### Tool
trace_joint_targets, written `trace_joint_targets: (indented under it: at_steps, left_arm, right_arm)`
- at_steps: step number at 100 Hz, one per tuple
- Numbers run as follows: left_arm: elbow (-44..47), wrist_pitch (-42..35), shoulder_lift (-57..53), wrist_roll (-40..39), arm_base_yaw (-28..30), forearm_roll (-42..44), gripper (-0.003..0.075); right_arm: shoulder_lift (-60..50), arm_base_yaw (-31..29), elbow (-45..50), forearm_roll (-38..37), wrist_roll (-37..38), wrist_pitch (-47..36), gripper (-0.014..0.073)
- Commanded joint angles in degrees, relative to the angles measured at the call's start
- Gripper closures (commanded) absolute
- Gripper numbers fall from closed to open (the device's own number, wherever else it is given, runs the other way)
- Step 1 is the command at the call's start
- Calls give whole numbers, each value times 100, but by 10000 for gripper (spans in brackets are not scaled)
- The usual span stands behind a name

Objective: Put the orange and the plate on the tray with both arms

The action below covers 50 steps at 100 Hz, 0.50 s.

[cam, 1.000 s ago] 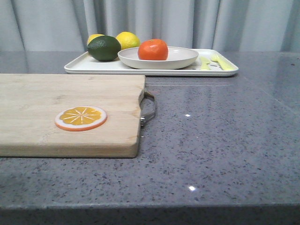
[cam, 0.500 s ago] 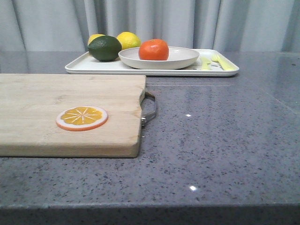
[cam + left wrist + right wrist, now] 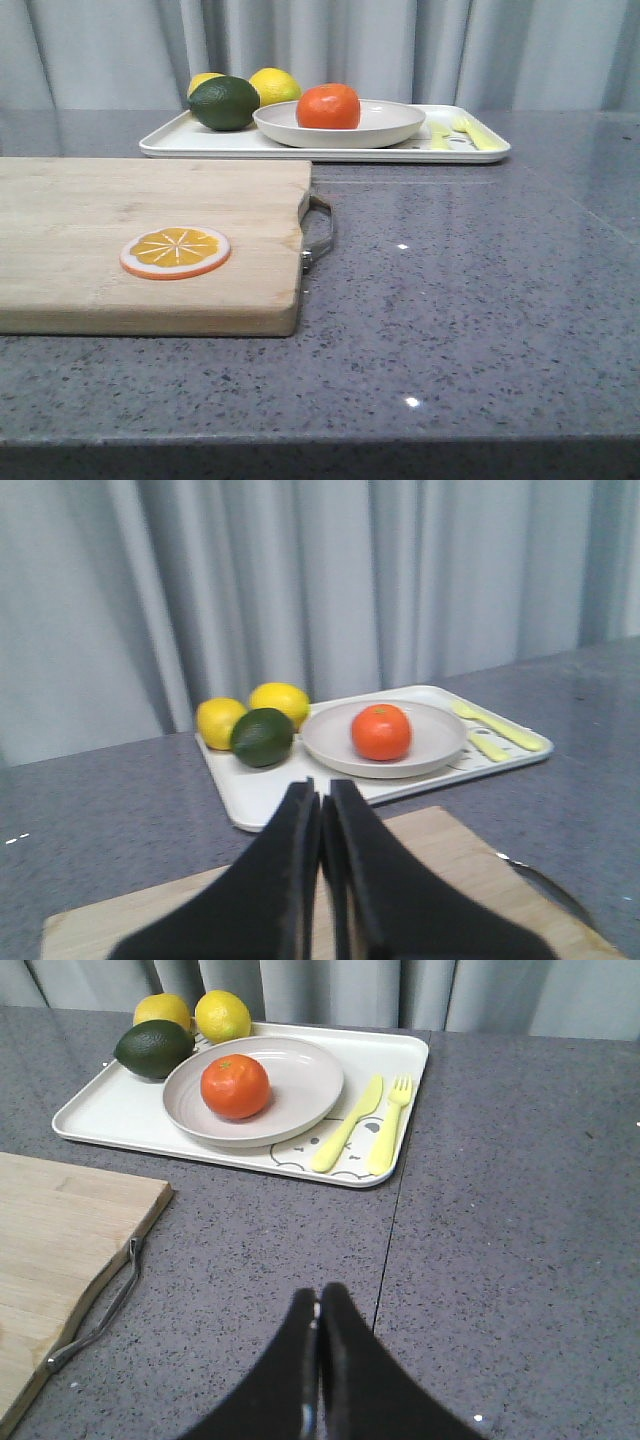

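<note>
The orange (image 3: pixel 328 106) lies in the off-white plate (image 3: pixel 400 125), and the plate stands on the long white tray (image 3: pixel 170 143) at the back of the table. All three also show in the left wrist view: orange (image 3: pixel 381 731), plate (image 3: pixel 440 740), tray (image 3: pixel 250 800). They show too in the right wrist view: orange (image 3: pixel 235 1086), plate (image 3: pixel 305 1080), tray (image 3: pixel 100 1110). My left gripper (image 3: pixel 321 792) is shut and empty above the wooden board, short of the tray. My right gripper (image 3: pixel 318 1295) is shut and empty over the grey table, well short of the tray. Neither gripper shows in the front view.
A wooden cutting board (image 3: pixel 100 215) with a metal handle (image 3: pixel 318 231) lies front left, an orange slice disc (image 3: pixel 175 251) on it. Two lemons (image 3: pixel 274 85) and a dark green lime (image 3: pixel 222 102) sit on the tray's left end. Yellow-green cutlery lies on its right end.
The front view has shifted very slightly; the things on the table keep their places. No gripper shows in the earlier frames.
</note>
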Motion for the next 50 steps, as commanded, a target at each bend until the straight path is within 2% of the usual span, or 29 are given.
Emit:
trace_joint_targets:
  at_steps: [1,13,27,50]
  left_arm:
    - [117,-495,-263,-162,463,-21,740]
    - [567,-601,-680,-196,1097,135,740]
    - [1148,-778,-1181,-719,1713,467,741]
    - [1940,-803,-1883,-906,2164,615,740]
  right_arm:
    - [-5,-14,-125,-74,-66,-420,631]
    - [-5,-14,-125,-74,-66,-420,631]
    - [-5,-14,-125,-74,-66,-420,631]
    - [-5,-14,-125,-74,-66,-420,631]
